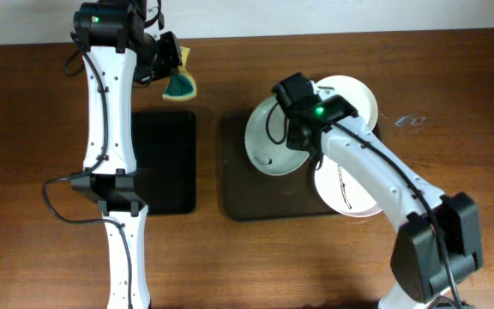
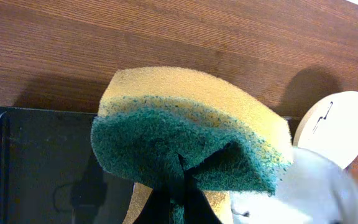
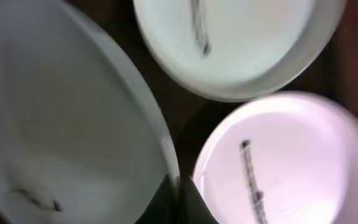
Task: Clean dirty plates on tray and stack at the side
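Left wrist view only: left pincer (image 2: 180,193) clamped tight on a yellow-green sponge (image 2: 185,124), just past the black tray's (image 2: 36,162) far edge, by the desk's (image 2: 166,31) far edge.

Right wrist view only: right pincer (image 3: 179,199) pinched shut on the rim of the tilted plate (image 3: 73,124).

Overhead: that plate sits at the brown tray's (image 1: 245,196) left end. Far plate (image 1: 358,94) and near plate (image 1: 331,193) lie flat toward its right end.

We are seeing the right arm (image 1: 376,167) hiding parts of the plates (image 1: 354,93), and its wrist view is blurring and cropping them.
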`<state>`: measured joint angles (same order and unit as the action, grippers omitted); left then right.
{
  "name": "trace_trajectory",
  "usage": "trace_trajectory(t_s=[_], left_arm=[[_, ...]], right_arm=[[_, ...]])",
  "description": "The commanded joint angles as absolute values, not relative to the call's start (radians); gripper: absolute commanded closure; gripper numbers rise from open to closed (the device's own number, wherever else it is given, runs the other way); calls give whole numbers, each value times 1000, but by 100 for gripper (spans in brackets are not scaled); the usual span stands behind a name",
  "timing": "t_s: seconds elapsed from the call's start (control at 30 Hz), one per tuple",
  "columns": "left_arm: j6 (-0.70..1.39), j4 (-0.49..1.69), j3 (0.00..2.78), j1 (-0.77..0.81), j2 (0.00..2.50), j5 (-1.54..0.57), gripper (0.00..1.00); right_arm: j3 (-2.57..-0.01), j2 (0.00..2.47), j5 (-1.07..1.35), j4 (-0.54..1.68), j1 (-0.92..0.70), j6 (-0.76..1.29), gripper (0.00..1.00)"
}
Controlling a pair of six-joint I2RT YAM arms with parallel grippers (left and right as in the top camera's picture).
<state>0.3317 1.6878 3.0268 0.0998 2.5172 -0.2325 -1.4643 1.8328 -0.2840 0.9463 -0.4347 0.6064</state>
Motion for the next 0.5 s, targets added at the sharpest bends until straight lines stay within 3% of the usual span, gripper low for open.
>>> trace_trajectory(t_s=[0.0,0.03,0.1,0.17,0.2,0.33,0.47], left_arm=[[313,1688,3041,100,2492,-247,100],[313,1688,3041,100,2492,-247,100],[313,1688,3041,100,2492,-247,100],[313,1688,3041,100,2492,-247,100],[313,1688,3041,100,2492,-247,100],[313,1688,3041,103,2492,-247,100],[313,1688,3041,103,2492,-242,100]], right_arm=[[-1360,1862,-78,869,-407,622,96],[-1339,1864,-61,852,-406,622,96],[-1315,1864,-43,848,-403,617,79],[-1326,1864,28,820,-385,454,60],[-1338,1866,89,804,-361,362,57],[-1468,1916,256,802,-232,64,57],[-1658,2061,325,913,-211,-163,57]])
